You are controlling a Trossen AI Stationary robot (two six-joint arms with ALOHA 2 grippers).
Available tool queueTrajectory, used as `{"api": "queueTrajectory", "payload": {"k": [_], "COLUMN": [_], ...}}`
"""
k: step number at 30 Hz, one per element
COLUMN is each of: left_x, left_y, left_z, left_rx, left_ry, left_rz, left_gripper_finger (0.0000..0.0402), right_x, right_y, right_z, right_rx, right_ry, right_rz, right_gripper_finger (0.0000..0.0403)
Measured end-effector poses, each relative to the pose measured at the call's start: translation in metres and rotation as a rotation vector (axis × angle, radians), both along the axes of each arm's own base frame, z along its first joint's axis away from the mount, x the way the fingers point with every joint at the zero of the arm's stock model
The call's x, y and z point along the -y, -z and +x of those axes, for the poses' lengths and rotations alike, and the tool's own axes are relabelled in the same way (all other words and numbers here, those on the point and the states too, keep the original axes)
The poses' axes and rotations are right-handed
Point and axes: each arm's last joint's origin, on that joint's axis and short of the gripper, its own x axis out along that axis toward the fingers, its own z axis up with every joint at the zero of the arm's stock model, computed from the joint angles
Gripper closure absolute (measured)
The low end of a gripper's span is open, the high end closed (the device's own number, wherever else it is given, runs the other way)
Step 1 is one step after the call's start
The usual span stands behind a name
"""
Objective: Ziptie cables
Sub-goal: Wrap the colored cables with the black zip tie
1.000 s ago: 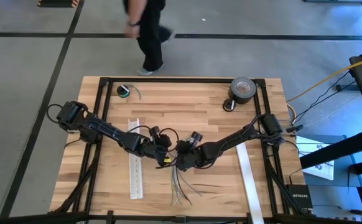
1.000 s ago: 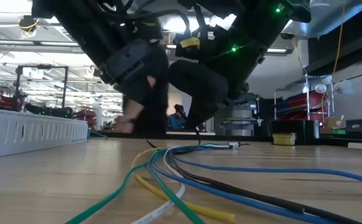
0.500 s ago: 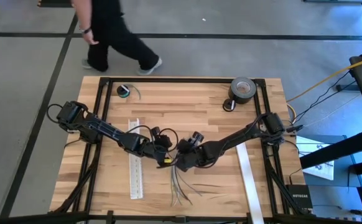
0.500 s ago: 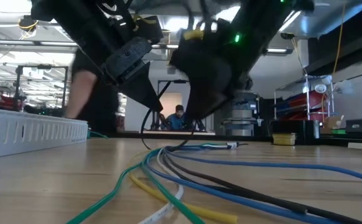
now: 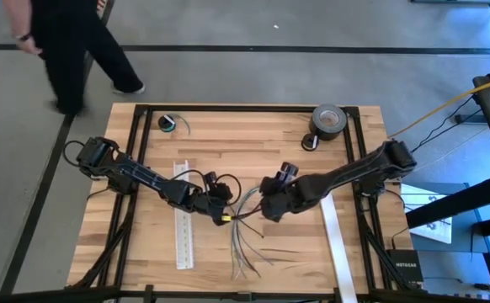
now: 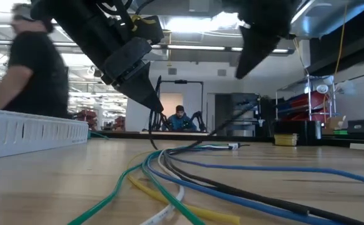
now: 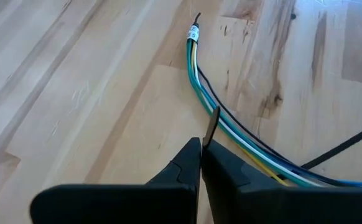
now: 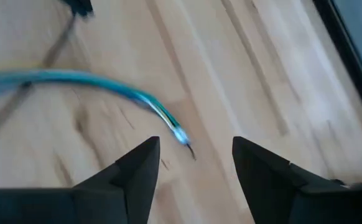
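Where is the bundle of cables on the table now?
In the high view the cables lie near the table's middle, toward its front edge, fanning out from between the left gripper and the right gripper.

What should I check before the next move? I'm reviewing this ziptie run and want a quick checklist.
1. Left gripper jaws shut on the ziptie: ok.
2. Ziptie wrapped around the cables: cannot tell; its tip stands beside them.
3. Cables gathered at one end: ok, a small band holds their tips together.
4. Right gripper jaws open and empty: ok.
5. Right gripper holding the cables: not ok; it hangs above them.
6. Person off the table: ok.
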Motion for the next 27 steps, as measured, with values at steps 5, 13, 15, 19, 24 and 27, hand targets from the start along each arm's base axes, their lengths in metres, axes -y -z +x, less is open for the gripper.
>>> {"api": "queueTrajectory", "payload": {"k": [5,13,15,19,24,27], "left_x": [0.001,0.002,0.002,0.002,0.002,0.002], "left_y": [0.0,0.0,0.0,0.0,0.0,-0.001], "left_z": [0.0,0.0,0.0,0.0,0.0,0.0], "left_rx": [0.0,0.0,-0.004,-0.001,0.003,0.005], "left_ry": [0.002,0.011,0.019,0.02,0.018,0.018], "left_rz": [0.0,0.003,0.011,0.011,0.009,0.009], "left_gripper_finger": [0.0402,0.0402,0.0402,0.0402,0.0402,0.0402], "right_x": [0.001,-0.026,-0.032,-0.04,-0.048,-0.056], "right_y": [0.029,0.105,0.121,0.138,0.148,0.149], "right_z": [-0.022,-0.055,-0.061,-0.061,-0.043,-0.029], "right_rx": [-0.012,0.412,0.424,0.411,0.381,0.375], "right_ry": [-0.118,-0.474,-0.61,-0.796,-0.923,-1.009], "right_rz": [0.085,0.236,0.16,0.026,-0.116,-0.192], "right_gripper_finger": [0.0212,0.0212,0.0213,0.0213,0.0213,0.0213]}}
